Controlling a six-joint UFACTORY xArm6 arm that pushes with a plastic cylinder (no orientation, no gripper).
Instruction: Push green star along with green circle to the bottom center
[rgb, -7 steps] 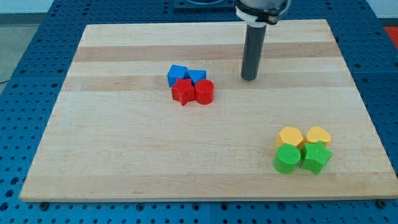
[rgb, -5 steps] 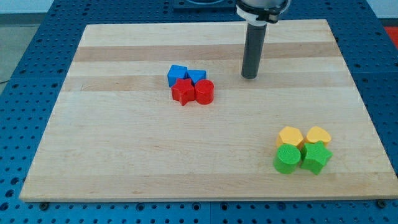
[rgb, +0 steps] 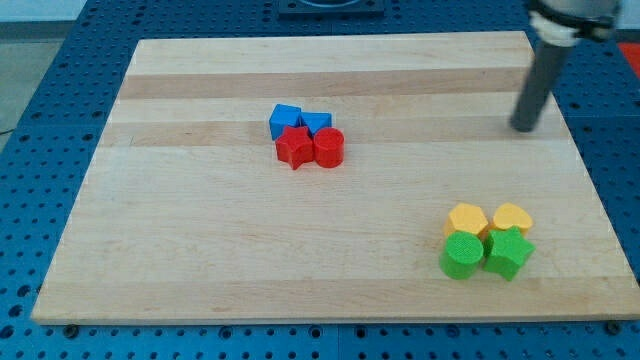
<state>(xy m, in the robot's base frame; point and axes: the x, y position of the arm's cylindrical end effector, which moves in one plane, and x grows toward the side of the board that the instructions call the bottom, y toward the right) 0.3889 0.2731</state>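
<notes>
The green star (rgb: 508, 252) and the green circle (rgb: 462, 256) sit side by side near the board's bottom right, the circle on the star's left. My tip (rgb: 524, 128) stands on the board near its right edge, well above the green pair and apart from every block.
A yellow hexagon-like block (rgb: 467, 219) and a yellow heart (rgb: 512, 217) touch the green pair from above. A cluster of two blue blocks (rgb: 286, 119) (rgb: 317, 123), a red star (rgb: 294, 147) and a red circle (rgb: 329, 147) lies at the upper middle. The wooden board (rgb: 200, 250) ends close to the greens at the right and bottom.
My tip has moved fast to the view's right, from beside the red and blue cluster to near the board's right edge. No block has moved.
</notes>
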